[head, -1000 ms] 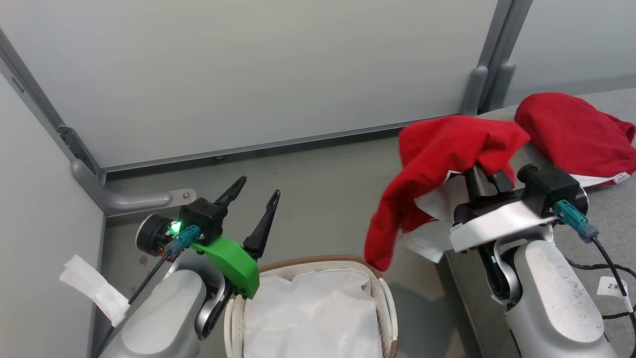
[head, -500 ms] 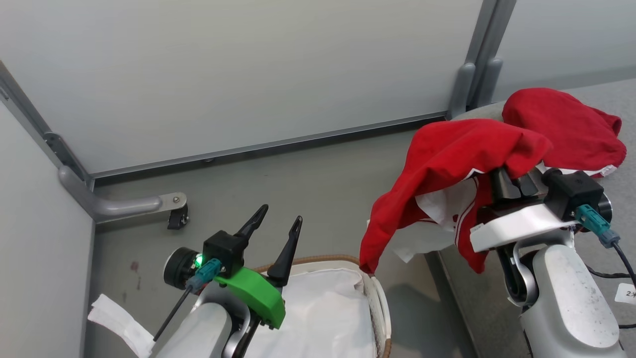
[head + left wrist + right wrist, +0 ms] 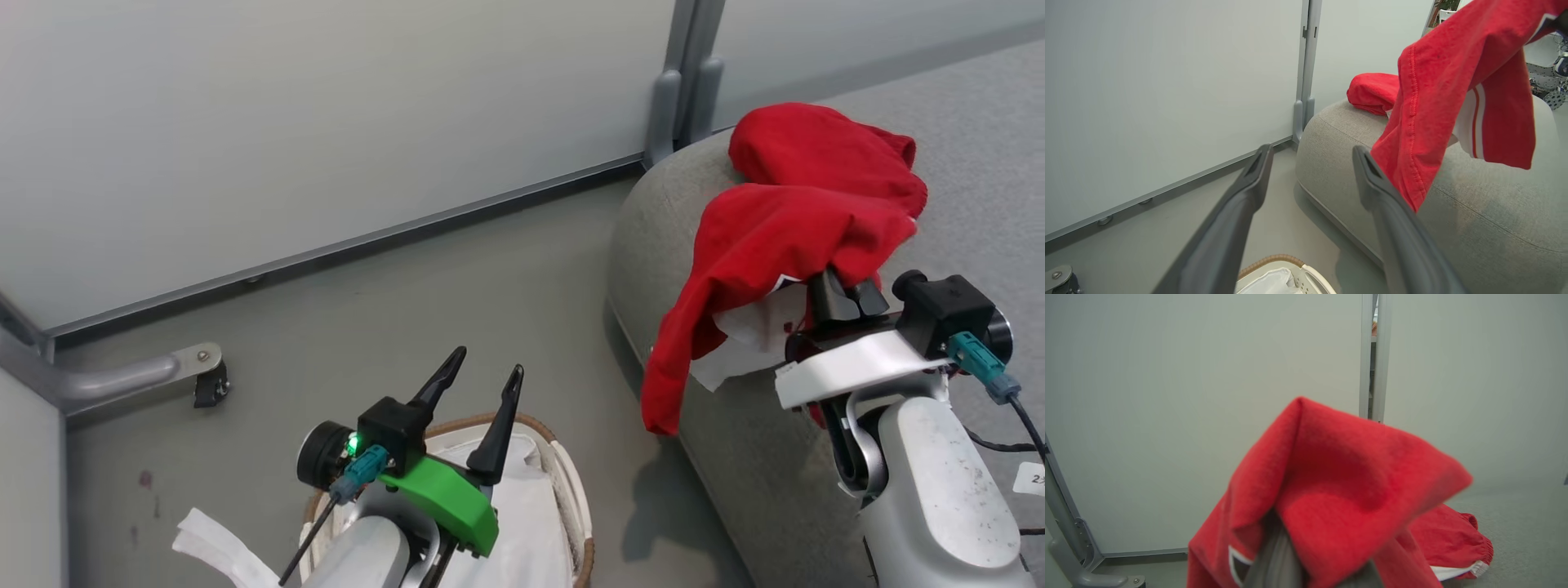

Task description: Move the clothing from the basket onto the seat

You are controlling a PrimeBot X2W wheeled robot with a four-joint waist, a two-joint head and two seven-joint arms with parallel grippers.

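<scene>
Head view: the right gripper (image 3: 845,296) has its 2 fingers pressed together on a red shirt (image 3: 767,237), pinching it from under. The shirt hangs in the air over the round edge of the seat (image 3: 649,216), and 1 end dangles down the side toward the floor. Another red piece (image 3: 816,147) lies on the seat just behind it. The left gripper (image 3: 490,361) hovers above the basket (image 3: 571,482) with its 2 fingers spread wide and nothing in them. The part of the basket not hidden by the arm holds the white liner (image 3: 531,523), so this looks like the last piece. The step now is putting the shirt down. Next, I think the right arm should go further over the seat, then lower and let go. Dropped here, the shirt may slide off.
</scene>
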